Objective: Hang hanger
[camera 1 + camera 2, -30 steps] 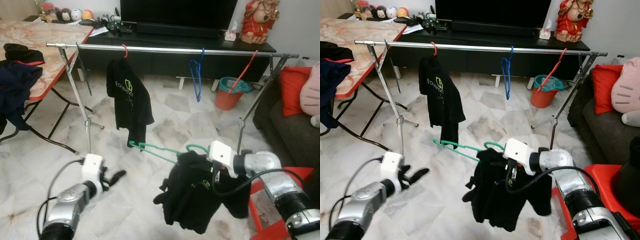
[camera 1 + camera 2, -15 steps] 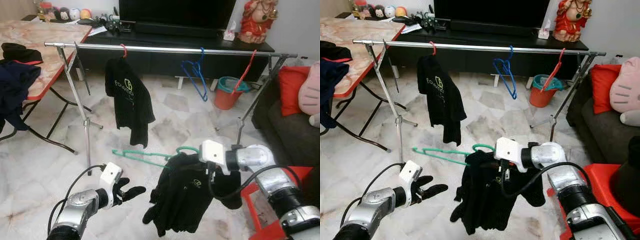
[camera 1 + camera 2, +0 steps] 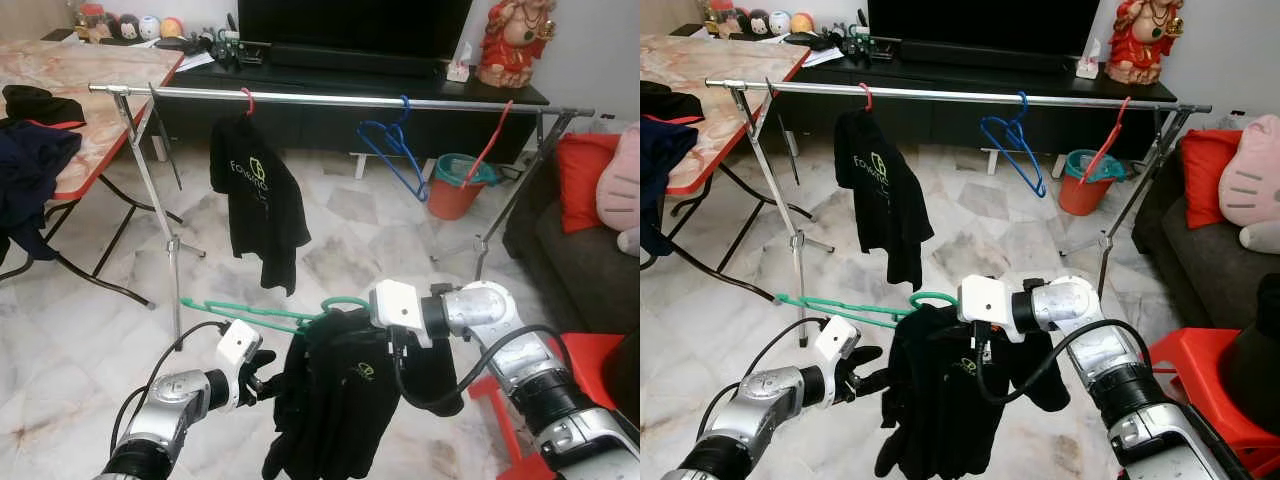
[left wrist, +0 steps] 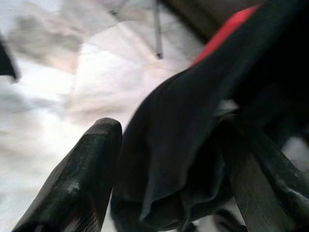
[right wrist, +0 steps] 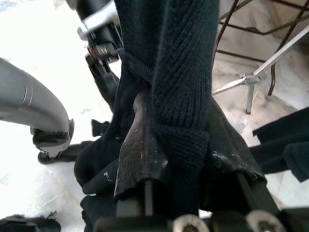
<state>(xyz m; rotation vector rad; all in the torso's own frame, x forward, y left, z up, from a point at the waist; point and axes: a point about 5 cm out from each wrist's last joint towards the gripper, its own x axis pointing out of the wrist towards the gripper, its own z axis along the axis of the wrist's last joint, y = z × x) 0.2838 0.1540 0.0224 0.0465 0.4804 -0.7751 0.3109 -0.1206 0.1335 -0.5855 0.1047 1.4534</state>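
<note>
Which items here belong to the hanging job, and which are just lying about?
Job: green hanger, black shirt on it, rail, right gripper, left gripper.

Lying about: blue hanger, hung shirt, orange bucket, folding table.

My right gripper is clamped, arm reaching across to the left; my left gripper has its fingers spread wide, forearm raised low.

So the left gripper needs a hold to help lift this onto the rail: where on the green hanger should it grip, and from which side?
Probably the bare green arm sticking out toward the robot's left, clear of the black shirt. Come from below-left, where the left gripper already sits open at the shirt's edge. The right gripper is shut on the shirt's collar near the hook.
</note>
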